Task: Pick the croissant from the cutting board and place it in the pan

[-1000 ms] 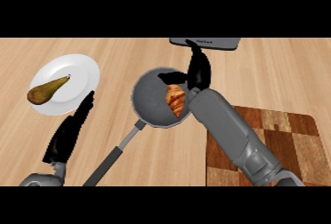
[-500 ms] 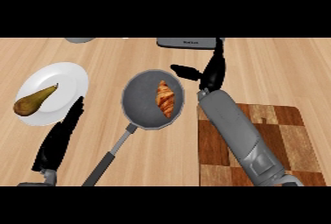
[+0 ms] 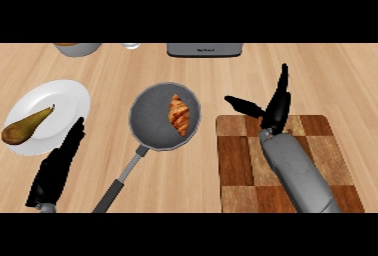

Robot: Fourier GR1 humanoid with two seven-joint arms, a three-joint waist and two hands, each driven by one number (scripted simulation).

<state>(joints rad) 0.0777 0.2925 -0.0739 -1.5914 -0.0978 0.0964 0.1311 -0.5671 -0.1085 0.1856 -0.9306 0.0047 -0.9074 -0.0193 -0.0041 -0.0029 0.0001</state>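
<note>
The golden-brown croissant (image 3: 179, 115) lies inside the grey pan (image 3: 151, 120), toward its right side, with the pan's handle (image 3: 118, 186) running down to the lower left. Right of the pan sits the checkered wooden cutting board (image 3: 244, 160), with nothing on its visible surface. My right hand (image 3: 272, 106) hovers over the board's top edge, open, fingers straight up and thumb spread toward the pan, holding nothing. My left hand (image 3: 59, 167) rests open at the lower left, beside the plate.
A white plate (image 3: 63, 100) with a brownish pear (image 3: 23, 126) sits at the left. Along the back edge stand a grey bowl (image 3: 77, 48), a small glass (image 3: 131, 45) and a grey appliance (image 3: 204, 49).
My right hand has let go of the croissant in the pan and drawn back to the right, over the cutting board. The view has shifted, so the pan and plate sit lower.
</note>
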